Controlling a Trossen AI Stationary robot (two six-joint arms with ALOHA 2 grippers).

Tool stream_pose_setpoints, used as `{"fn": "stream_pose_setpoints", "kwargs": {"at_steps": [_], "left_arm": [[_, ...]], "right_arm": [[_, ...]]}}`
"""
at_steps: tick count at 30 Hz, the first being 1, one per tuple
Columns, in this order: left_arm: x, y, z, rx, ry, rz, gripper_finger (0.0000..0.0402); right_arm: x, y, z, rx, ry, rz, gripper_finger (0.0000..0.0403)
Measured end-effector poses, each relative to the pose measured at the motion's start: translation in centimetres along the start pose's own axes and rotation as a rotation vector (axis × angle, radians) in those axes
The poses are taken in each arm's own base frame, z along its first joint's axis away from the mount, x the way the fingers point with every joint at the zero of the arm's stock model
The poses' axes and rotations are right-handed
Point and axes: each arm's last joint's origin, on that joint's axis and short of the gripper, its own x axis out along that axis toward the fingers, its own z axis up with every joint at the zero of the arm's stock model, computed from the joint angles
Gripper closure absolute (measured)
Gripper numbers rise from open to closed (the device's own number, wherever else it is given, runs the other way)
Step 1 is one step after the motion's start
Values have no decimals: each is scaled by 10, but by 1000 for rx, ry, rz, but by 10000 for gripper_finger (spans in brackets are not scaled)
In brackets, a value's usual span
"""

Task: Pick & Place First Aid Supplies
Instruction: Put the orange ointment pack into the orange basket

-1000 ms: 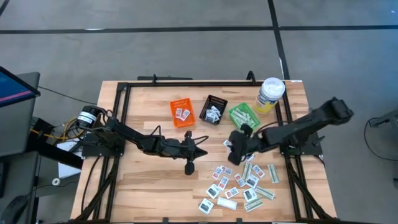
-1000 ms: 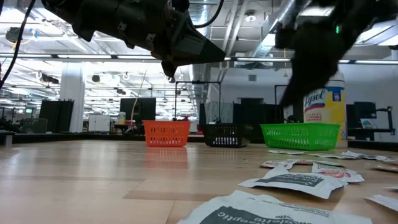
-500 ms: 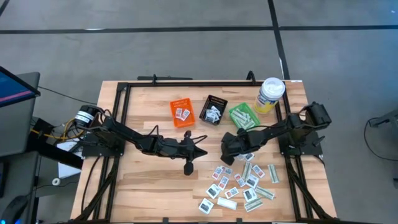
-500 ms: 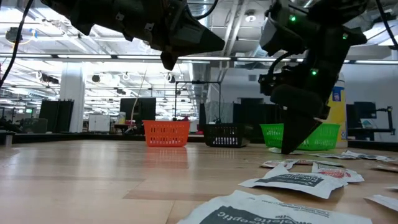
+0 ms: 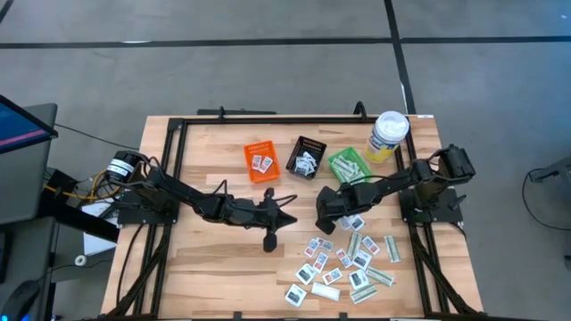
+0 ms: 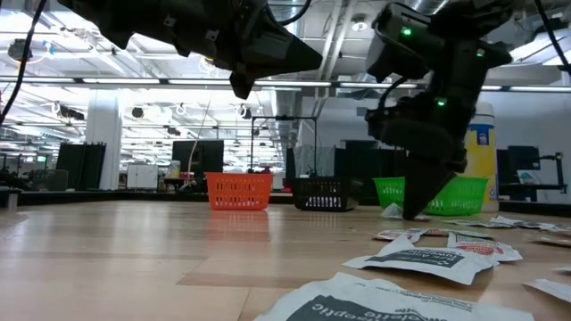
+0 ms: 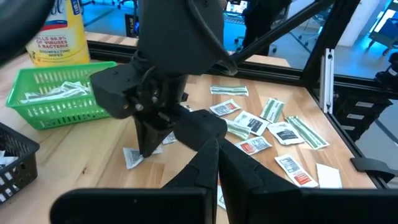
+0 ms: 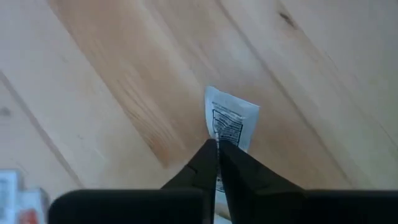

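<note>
the right tool [image 5: 326, 225] is lowered near the middle of the counter [image 5: 205, 267], just toward the far edge from the scattered first aid supplies [image 5: 343, 263]. its fingers are pinched together on one white packet [image 8: 229, 122] with dark print. in the right wrist view the packet's middle sits between the fingertips [image 8: 208, 155], and the rest of the packet lies over bare wood. in the left wrist view the same packet [image 7: 132, 157] shows at the tip of the right tool [image 7: 148, 149], touching the counter or just above it; which one cannot be told.

the remaining supplies lie loose on the counter toward its near right corner. they are squarish white packets and long pale-green strips, some overlapping.

three bins stand in a row toward the far edge: an orange bin [image 5: 261, 161], a black bin [image 5: 307, 157] and a green bin [image 5: 350, 166]. each bin contains packets. a yellow canister [image 5: 387, 135] with a white lid stands just beside the green bin, near the far right corner.

the left tool [image 5: 271, 239] hangs above the middle of the counter, near the right tool. its fingers [image 7: 208, 163] are closed together with nothing between them.
</note>
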Motion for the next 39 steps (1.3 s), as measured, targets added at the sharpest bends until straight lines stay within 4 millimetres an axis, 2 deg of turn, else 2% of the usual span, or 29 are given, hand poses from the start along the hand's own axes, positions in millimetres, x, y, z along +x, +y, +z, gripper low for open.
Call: {"fn": "stream_pose_setpoints", "kwargs": {"at_steps": [4, 6, 8, 12, 16, 19, 22, 27, 35, 39], "left_arm": [[-7, -4, 7, 4, -16, -18, 390], [-15, -7, 17, 20, -36, -33, 390], [-27, -10, 28, 48, -53, -48, 390], [-51, -13, 50, 98, -102, -76, 390], [-65, -13, 61, 107, -114, -91, 390], [-68, -13, 62, 108, -111, -91, 390], [-67, -12, 61, 112, -100, -86, 390], [-66, -12, 57, 124, -65, -80, 390], [-66, -11, 56, 127, -56, -53, 390], [-66, -12, 51, 142, -15, -61, 390]], "right_arm": [[-12, 18, 20, -71, -85, 85, 391], [-21, 28, 37, -111, -225, 129, 398], [-25, 31, 57, -118, -429, 92, 401], [-29, 23, 104, -29, -819, 36, 400], [-16, 5, 139, -30, -1027, 167, 402], [3, -6, 155, -57, -1014, 259, 401], [23, -9, 164, -83, -981, 250, 401], [37, -4, 175, -185, -954, 184, 380], [30, -3, 182, -216, -823, 77, 301], [1, 0, 176, -259, -764, 116, 276]]}}
